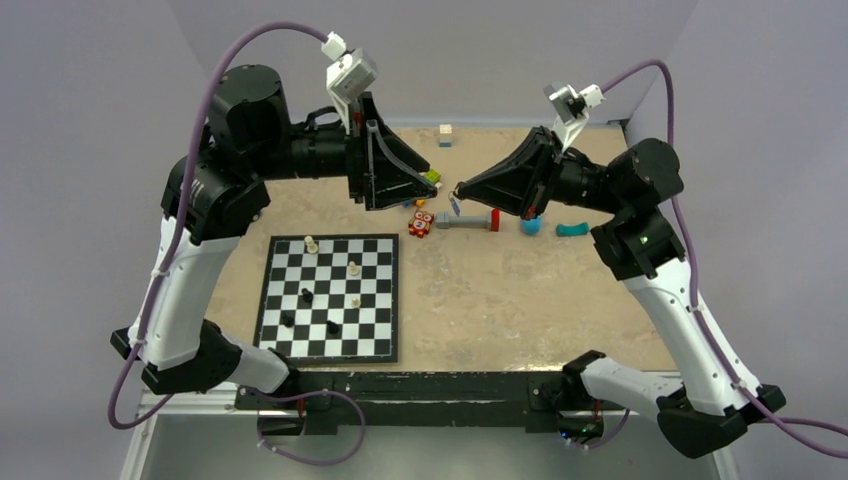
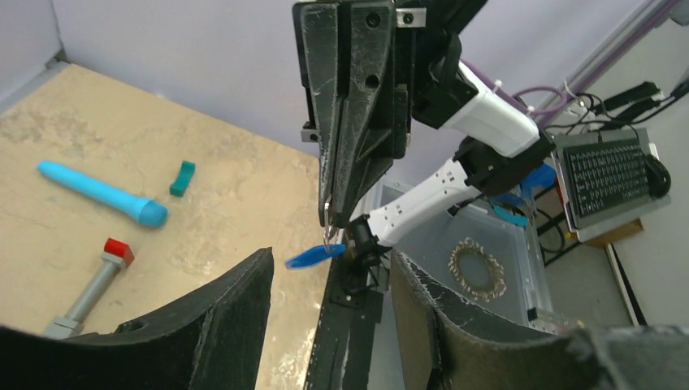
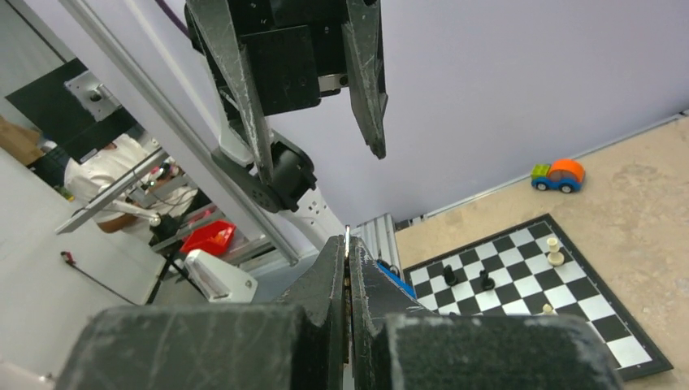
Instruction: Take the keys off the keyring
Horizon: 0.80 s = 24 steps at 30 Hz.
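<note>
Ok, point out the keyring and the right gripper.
keyring point(image 2: 311, 257), left wrist view, middle of its blue tag.
right gripper point(image 2: 331, 218), left wrist view, between its fingertips.

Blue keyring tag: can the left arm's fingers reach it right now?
Probably yes. The keyring dangles in the air from the shut right fingers, and the open left fingers face it with nothing between them.

The keyring point(image 2: 313, 257) tag is blue, the chessboard point(image 1: 330, 280) checked black and white, the desk point(image 1: 500, 300) mottled beige, the bar point(image 1: 467, 222) grey, red-ended
</note>
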Available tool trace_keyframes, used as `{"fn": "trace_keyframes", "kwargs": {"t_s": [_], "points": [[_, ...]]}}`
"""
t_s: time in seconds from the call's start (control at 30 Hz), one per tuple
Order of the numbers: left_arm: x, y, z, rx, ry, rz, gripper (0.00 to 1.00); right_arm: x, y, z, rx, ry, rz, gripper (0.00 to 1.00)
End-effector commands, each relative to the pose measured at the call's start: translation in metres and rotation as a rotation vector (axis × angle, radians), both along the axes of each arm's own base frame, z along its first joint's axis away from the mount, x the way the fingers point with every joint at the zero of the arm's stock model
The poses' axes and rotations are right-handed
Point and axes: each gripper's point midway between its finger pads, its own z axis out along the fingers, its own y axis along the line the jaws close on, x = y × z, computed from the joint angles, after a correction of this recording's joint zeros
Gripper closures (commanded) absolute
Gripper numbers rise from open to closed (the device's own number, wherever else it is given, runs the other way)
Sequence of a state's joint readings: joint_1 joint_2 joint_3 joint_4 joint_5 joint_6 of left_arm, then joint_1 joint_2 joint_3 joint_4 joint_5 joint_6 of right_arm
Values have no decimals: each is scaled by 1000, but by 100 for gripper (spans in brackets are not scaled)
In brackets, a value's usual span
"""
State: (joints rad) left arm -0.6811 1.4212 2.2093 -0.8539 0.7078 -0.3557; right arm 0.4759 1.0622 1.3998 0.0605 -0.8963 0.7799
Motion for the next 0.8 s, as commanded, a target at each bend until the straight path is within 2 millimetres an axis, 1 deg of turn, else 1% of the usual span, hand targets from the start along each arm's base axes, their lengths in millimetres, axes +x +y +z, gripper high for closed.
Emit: {"fn": "trace_keyframes", "kwargs": {"t_s": [0.0, 0.07, 0.27, 0.43, 0.63, 0.77], "points": [[-16, 0, -6, 35, 8, -106, 43, -19, -2, 3, -48, -72, 92, 100], [-17, -2, -10, 40, 23, -122, 45, -19, -2, 1, -59, -55, 98, 100], [-17, -6, -21, 59, 60, -154, 46, -20, 0, 4, -47, -58, 116, 100], [-15, -12, -24, 55, 76, -179, 48, -19, 2, 3, -44, -50, 132, 100], [-12, -22, -29, 58, 92, -202, 55, -18, 4, 5, -32, -46, 142, 100], [-14, -27, -29, 49, 100, -223, 59, -18, 6, 6, -25, -47, 145, 100]]}}
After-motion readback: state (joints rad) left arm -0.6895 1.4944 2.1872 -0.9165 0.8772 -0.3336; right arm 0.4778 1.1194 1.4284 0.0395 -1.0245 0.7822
